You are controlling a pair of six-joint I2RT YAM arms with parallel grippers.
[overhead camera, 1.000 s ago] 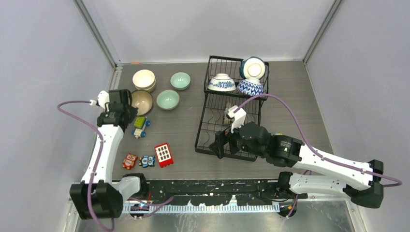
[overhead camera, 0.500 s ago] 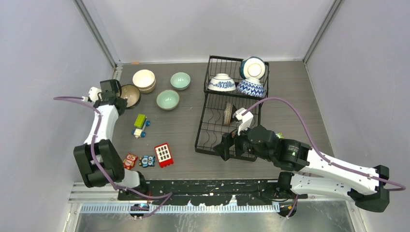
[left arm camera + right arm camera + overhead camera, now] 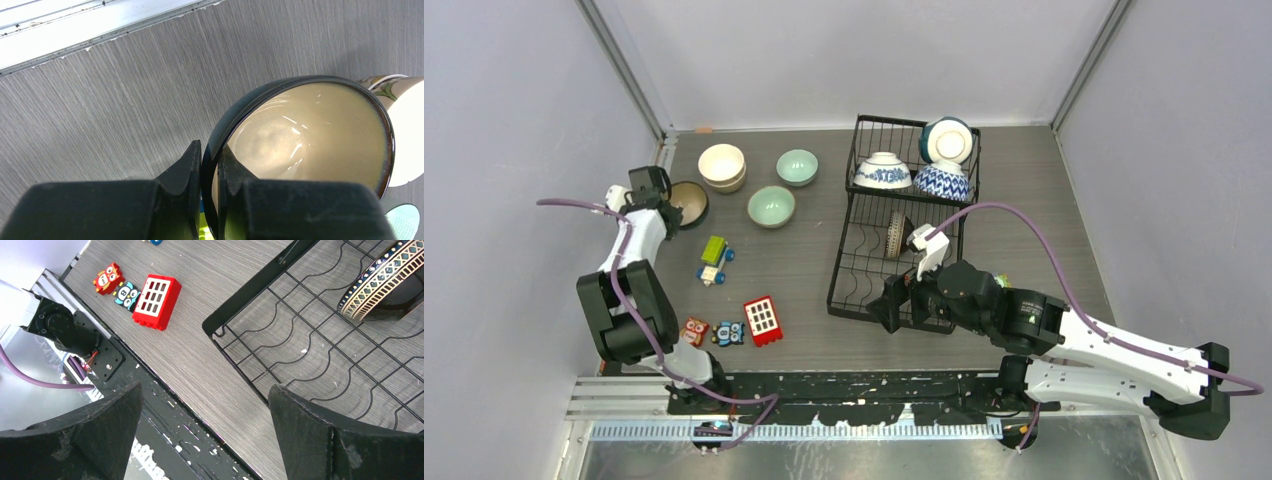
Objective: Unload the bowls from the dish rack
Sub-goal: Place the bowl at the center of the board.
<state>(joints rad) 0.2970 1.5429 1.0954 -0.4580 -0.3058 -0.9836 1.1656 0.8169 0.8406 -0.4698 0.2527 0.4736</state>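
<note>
Now, close to the arms, a red block (image 3: 762, 320) and two little owl toys (image 3: 692, 332) lie by the near edge of the table (image 3: 804, 270).

The right gripper (image 3: 894, 300) hangs over the near left corner of the dish rack (image 3: 854, 272). Its jaws are as wide apart as they go and it holds nothing. It has only slid a tiny bit to the right. Just past it, a dark patterned bowl (image 3: 380, 285) stands on its edge in the low slots. I think this is the bowl it will go for next. The rack wires sit close around that bowl and could get in the way.

Farther back on the left, the left gripper (image 3: 210, 155) is pinched shut on the rim of the brown bowl (image 3: 310, 135). This bowl has moved away from the toy car (image 3: 715, 260), out to the left edge near the far left corner, just beside the cream bowls (image 3: 722, 165). So it is nearly put away. I cannot tell if it is resting on the table yet.

Two pale green bowls (image 3: 771, 207) sit near them.

Farthest back, three more bowls (image 3: 941, 180) wait in the rack's high basket.
</note>
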